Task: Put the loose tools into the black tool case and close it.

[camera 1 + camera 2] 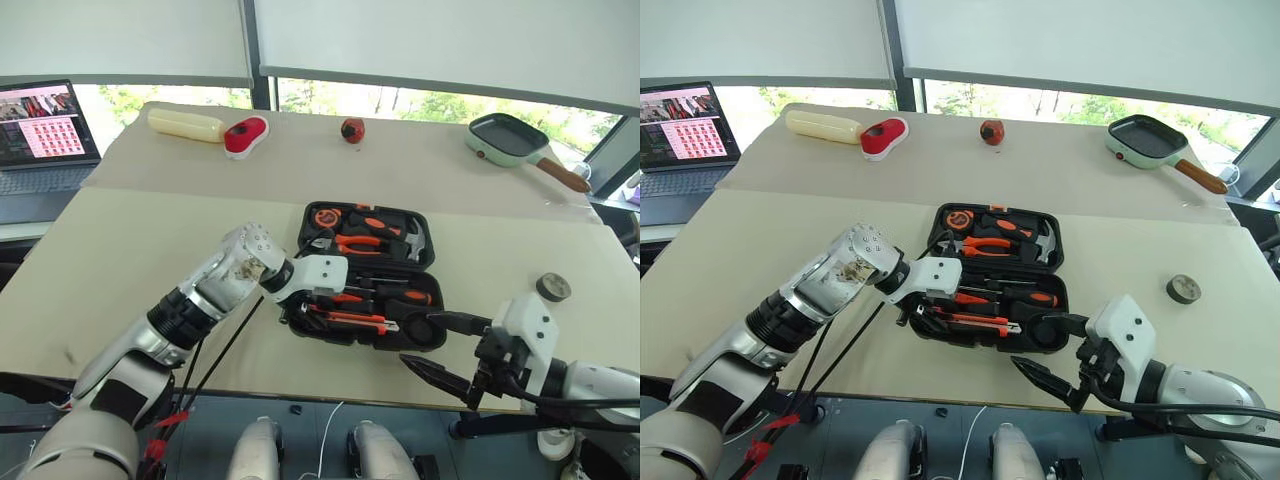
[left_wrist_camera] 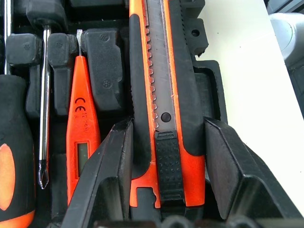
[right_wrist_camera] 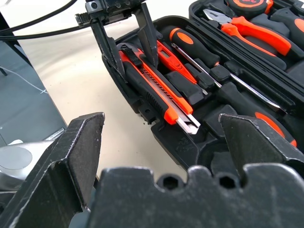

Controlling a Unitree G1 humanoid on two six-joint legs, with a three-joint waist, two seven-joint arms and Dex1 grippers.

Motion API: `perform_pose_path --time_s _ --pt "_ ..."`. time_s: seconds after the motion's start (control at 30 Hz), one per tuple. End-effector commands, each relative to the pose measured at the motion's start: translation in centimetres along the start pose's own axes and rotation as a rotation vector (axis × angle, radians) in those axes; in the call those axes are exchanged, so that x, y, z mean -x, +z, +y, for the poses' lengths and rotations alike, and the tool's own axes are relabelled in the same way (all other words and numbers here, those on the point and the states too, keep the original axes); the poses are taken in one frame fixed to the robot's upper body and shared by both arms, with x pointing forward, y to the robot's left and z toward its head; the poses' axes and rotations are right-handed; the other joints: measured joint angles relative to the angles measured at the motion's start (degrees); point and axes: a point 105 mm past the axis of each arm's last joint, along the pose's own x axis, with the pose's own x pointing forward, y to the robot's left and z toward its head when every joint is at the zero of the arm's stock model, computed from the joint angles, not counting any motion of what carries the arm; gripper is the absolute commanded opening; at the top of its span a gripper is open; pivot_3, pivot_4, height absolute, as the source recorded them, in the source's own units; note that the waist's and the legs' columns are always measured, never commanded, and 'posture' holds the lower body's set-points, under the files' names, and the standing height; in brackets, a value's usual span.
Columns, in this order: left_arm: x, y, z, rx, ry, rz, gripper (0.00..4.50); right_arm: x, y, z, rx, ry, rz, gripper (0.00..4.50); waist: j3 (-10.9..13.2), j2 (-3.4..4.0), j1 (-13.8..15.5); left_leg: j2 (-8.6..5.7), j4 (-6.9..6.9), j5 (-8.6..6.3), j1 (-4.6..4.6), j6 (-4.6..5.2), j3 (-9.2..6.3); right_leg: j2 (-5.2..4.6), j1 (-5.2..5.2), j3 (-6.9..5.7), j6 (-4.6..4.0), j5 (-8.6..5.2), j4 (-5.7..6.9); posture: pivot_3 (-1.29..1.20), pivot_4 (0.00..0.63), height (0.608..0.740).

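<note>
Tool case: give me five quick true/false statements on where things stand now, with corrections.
1. The black tool case lies open on the table. True.
2. The left hand straddles the utility knife over the case's near edge. True.
3. The right hand is shut on a screwdriver. False: it is open and holds nothing, beside the case's near right corner.
4. The small dark tape roll already sits in the case. False: it lies on the table, to the right of the case.
5. The orange tester screwdriver lies in the case beside the knife. True.
</note>
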Motion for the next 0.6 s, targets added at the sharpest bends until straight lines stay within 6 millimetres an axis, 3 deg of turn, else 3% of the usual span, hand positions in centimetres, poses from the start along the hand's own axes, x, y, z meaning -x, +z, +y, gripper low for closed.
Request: perform_pose_path --time_s 0.03,0.17,0.23,0.27,0.4,0.5,0.6 --pt "-0.6 -0.5 0.4 -0.018 0.017 0.046 1.73 -0.2 0.9 0.4 0.032 0.012 -0.044 4.50 -0.01 0.01 0.18 0.00 0.00 0.00 0.00 0.00 0.00 0.00 0.01 0.00 0.00 0.00 0.00 0.00 0.150 0.740" --pt "-0.6 0.0 1.1 -0.010 0.038 0.018 1.73 -0.4 1.0 0.5 0.032 0.021 -0.049 4.50 -0.02 0.02 0.75 -0.05 0.01 0.00 0.02 0.00 0.00 -0.04 0.04 0.00 0.01 0.00 -0.02 0.00 0.150 0.740" --pt "-0.5 0.5 1.3 -0.001 0.039 -0.007 2.70 -0.4 1.0 0.5 0.032 0.022 -0.050 4.50 -0.02 0.02 0.98 -0.11 0.03 0.02 0.02 0.04 -0.01 -0.06 0.07 0.01 0.04 0.01 -0.03 0.00 0.150 0.740" --pt "0.2 1.1 1.2 0.000 0.033 -0.034 2.88 -0.4 1.1 0.5 0.032 0.023 -0.051 4.50 -0.02 0.02 0.97 -0.14 0.03 0.03 0.01 0.05 -0.03 -0.08 0.08 0.01 0.06 0.00 -0.03 0.00 0.150 0.740" --pt "2.8 3.1 1.0 -0.002 0.027 -0.129 4.40 -0.5 1.1 0.6 0.030 0.027 -0.052 4.50 -0.02 0.02 0.64 -0.14 0.00 0.03 -0.04 0.06 -0.02 -0.07 -0.02 0.06 0.07 -0.01 -0.03 0.00 0.150 0.740" --pt "4.1 3.8 0.4 0.012 0.010 -0.172 4.30 -0.4 1.0 0.6 0.029 0.028 -0.050 4.50 -0.02 0.03 0.46 -0.10 -0.02 0.03 -0.10 0.06 -0.05 -0.03 -0.09 0.06 0.05 -0.01 -0.01 0.00 0.150 0.740" --pt "4.3 2.9 0.4 -0.007 0.030 -0.159 3.40 -0.5 1.0 0.5 0.029 0.029 -0.052 4.50 -0.02 0.03 0.47 -0.11 -0.02 0.03 -0.10 0.05 -0.05 -0.04 -0.07 0.06 0.06 -0.02 -0.02 0.00 0.150 0.740"
